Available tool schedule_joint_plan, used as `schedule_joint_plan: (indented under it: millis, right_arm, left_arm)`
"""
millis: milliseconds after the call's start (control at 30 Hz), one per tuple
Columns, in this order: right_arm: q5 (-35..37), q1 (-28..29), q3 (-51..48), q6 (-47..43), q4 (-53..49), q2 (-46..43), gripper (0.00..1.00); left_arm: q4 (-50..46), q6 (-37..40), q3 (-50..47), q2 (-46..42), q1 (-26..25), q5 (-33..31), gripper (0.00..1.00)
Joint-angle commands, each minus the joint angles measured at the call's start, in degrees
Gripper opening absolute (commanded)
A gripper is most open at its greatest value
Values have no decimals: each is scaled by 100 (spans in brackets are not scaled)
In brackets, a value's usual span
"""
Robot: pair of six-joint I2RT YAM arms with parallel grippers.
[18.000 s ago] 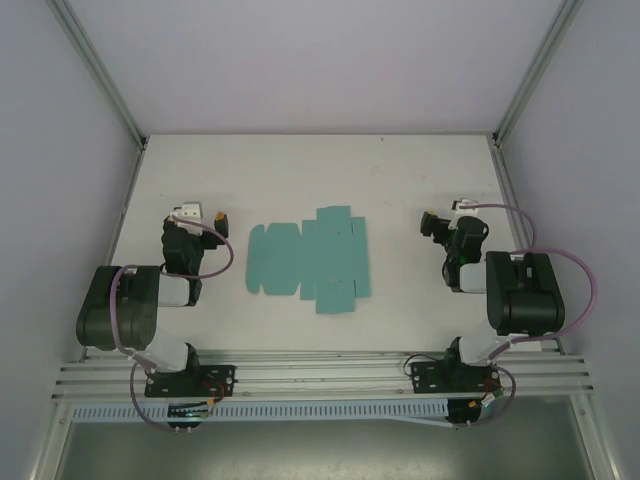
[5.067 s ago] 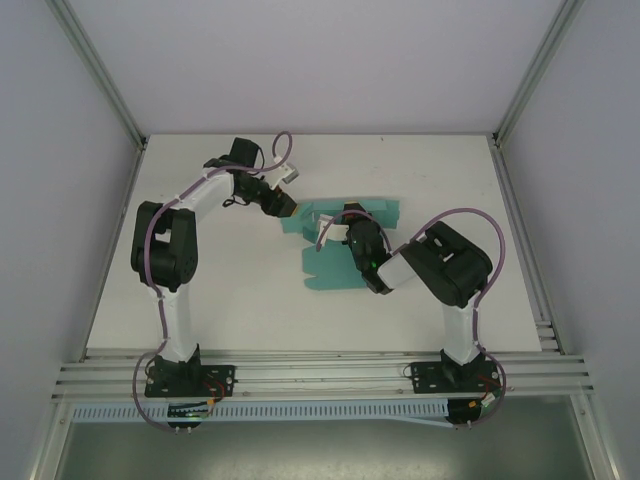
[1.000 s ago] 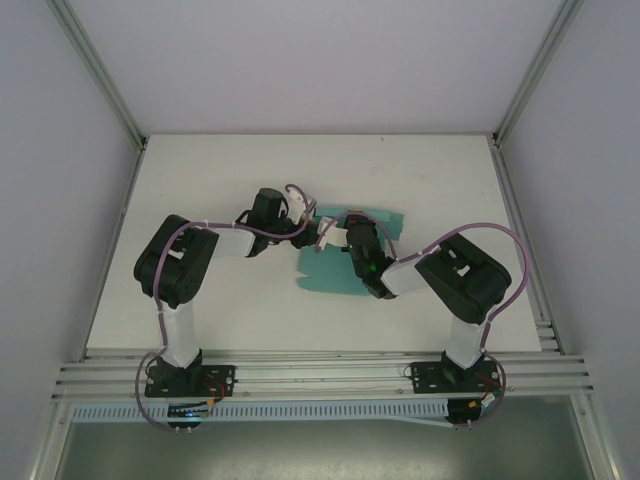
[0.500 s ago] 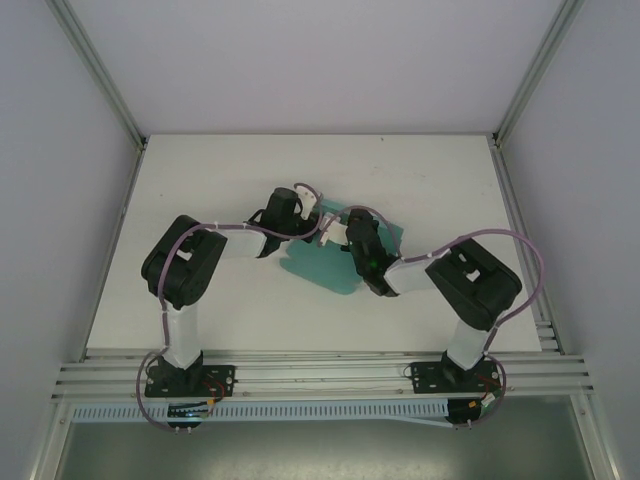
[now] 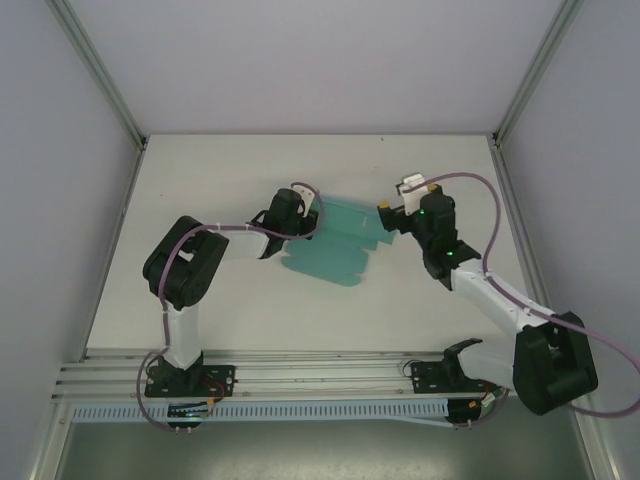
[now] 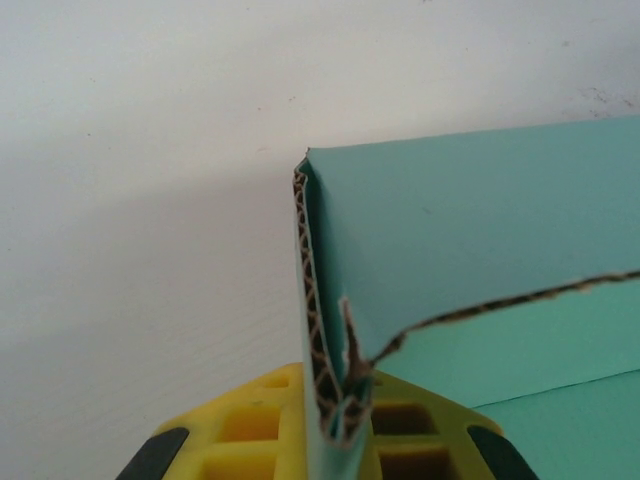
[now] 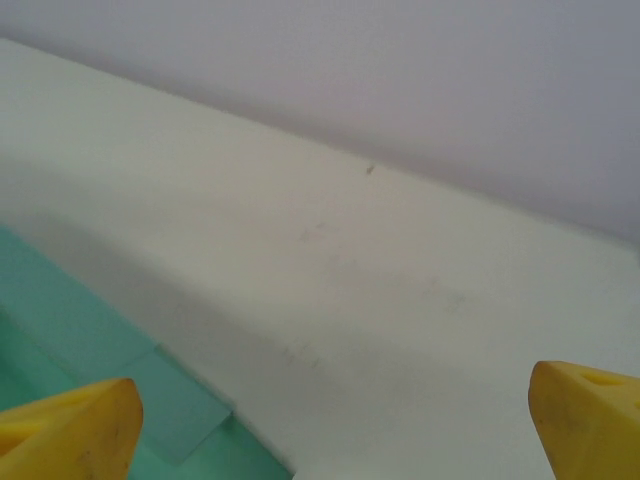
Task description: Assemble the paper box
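The paper box is a teal-green card sheet (image 5: 335, 248), partly folded and blurred, in the middle of the white table (image 5: 220, 180). My left gripper (image 5: 309, 224) is shut on the sheet's left edge. In the left wrist view the doubled corrugated edge (image 6: 318, 330) stands upright, pinched between the yellow fingers (image 6: 250, 425), and the teal panel (image 6: 470, 230) spreads to the right. My right gripper (image 5: 389, 216) hangs just right of the sheet, apart from it and open. Its wrist view has the yellow fingertips (image 7: 70, 430) far apart over bare table, with a teal flap (image 7: 70, 330) at the lower left.
Pale walls with aluminium posts (image 5: 100, 75) enclose the table on three sides. An aluminium rail (image 5: 320, 375) runs along the near edge by the arm bases. Bare table lies behind the sheet and to its right (image 5: 450, 160).
The right gripper opened, let go of the sheet and drew back to the right. The left gripper closed on the sheet's left edge. The sheet shifted and its shape changed.
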Motion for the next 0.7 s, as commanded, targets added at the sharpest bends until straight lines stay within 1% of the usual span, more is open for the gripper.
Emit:
schedule_joint_plan:
  millis: [0,33,100,133,267,333,433,500,533,567,600,667]
  right_arm:
    - [-1795,-114,-34,952,-1261,-83,99]
    - [-1757,-204,89,1108,-1436,-5,99]
    - [-2015,-471,340,1273,-1848,245,99]
    - [-2094,-632,450,1426,-1982,459,99]
    - [-2930,-1058,655,1608,-2030,1198,97]
    - [-3152,-1163,755,1708,-1931,1536,94]
    - [-3356,-1169,1051,1605,-2060,1941,89]
    - [-3556,-1172,1186,1608,-2069,2134,87]
    - [-3644,-1173,1254,1637,-2044,2238,86]
    - [-3694,-1185,1330,1641,-2056,2319,83]
    - [-3715,-1180,1386,1675,-2045,2399,79]
    - [-3902,-1189,1458,1692,-1999,2514,65]
  left_arm:
    - [-1041,-179,-42,390,-6,112,0]
    - [-1105,-157,-8,397,-5,189,0]
    - [-1197,-153,47,425,-5,343,0]
    - [-1252,-159,73,444,-5,431,2]
    - [-1394,-194,92,556,-5,606,1]
    - [-1546,-149,323,623,-5,616,5]
    - [-1650,-178,435,691,-5,679,6]
    - [-1666,-202,512,743,-5,703,7]
    - [-1679,-222,555,771,-5,735,5]
    - [-1669,-232,582,790,0,794,1]
    - [-1652,-239,598,793,-4,866,0]
    - [-1628,-258,598,784,-5,917,0]
